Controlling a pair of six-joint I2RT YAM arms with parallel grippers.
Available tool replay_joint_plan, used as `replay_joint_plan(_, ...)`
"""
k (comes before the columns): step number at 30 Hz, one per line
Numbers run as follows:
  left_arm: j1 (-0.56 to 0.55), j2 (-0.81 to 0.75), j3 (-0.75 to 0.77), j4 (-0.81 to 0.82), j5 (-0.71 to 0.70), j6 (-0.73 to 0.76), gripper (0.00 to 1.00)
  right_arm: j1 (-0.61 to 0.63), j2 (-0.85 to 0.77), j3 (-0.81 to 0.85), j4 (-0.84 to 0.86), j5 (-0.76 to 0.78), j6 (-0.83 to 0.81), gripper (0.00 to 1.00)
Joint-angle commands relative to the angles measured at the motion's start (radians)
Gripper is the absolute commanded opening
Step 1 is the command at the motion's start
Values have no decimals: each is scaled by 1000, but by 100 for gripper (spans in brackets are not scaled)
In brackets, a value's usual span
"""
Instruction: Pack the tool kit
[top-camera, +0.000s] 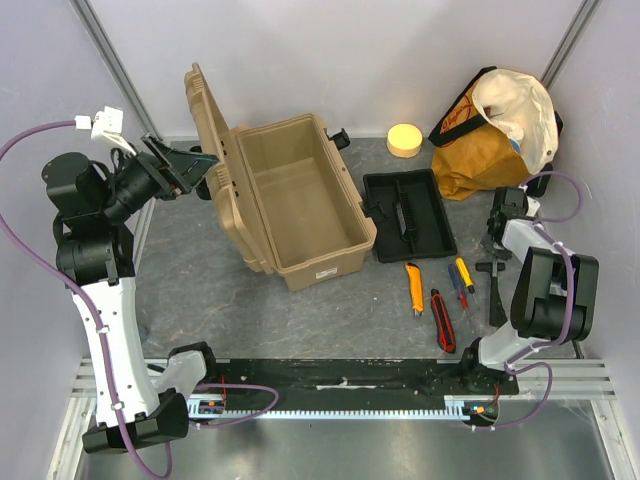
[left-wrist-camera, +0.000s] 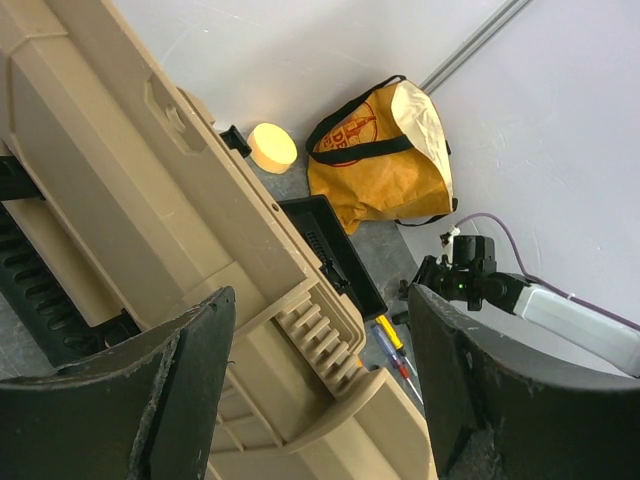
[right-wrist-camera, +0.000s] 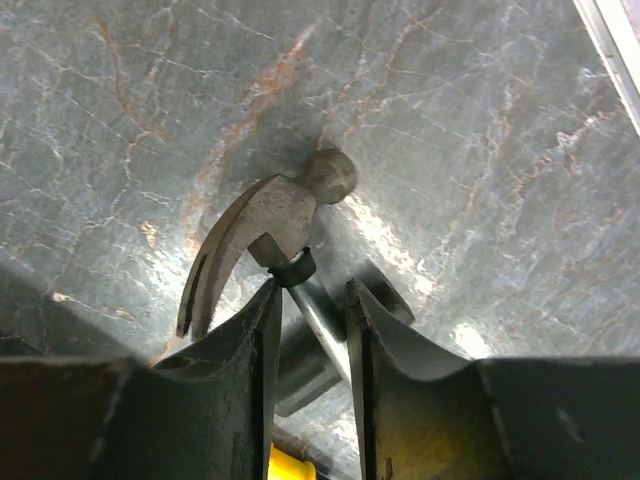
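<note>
The tan toolbox (top-camera: 300, 195) stands open at mid-table, empty, with its lid (top-camera: 215, 170) raised on the left side. My left gripper (top-camera: 190, 160) is open and empty just left of the raised lid. In the left wrist view its wide-apart fingers frame the toolbox's ribbed edge (left-wrist-camera: 320, 330) around the gripper's midpoint (left-wrist-camera: 320, 300). My right gripper (top-camera: 497, 240) is at the right. In the right wrist view the gripper (right-wrist-camera: 313, 285) is closing on the shaft of a steel claw hammer (right-wrist-camera: 260, 215), just below its head. The hammer's handle (top-camera: 496, 295) points toward the near edge.
A black tray insert (top-camera: 410, 215) lies right of the toolbox. A yellow knife (top-camera: 413, 287), a red knife (top-camera: 442, 320) and two screwdrivers (top-camera: 460, 280) lie in front of it. An orange-yellow cloth bag (top-camera: 490, 130) and a round yellow object (top-camera: 404, 139) sit at the back right.
</note>
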Motion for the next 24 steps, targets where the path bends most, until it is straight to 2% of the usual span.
replay_joint_plan(1, -2, -3, -5, 28, 20, 38, 76, 0, 36, 54, 78, -83, -32, 33)
replay_joint_plan(4, -2, -4, -5, 23, 19, 41, 76, 0, 56, 61, 87, -111, -40, 22)
replay_joint_plan(8, -2, 0, -4, 25, 17, 43, 76, 2, 56, 61, 90, -137, -52, 0)
replay_joint_plan(14, -2, -1, -5, 22, 16, 44, 76, 2, 5, 57, 86, -137, -60, 0)
replay_joint_plan(24, -2, -3, -5, 23, 16, 41, 76, 38, -232, 112, 0, -128, -29, 0)
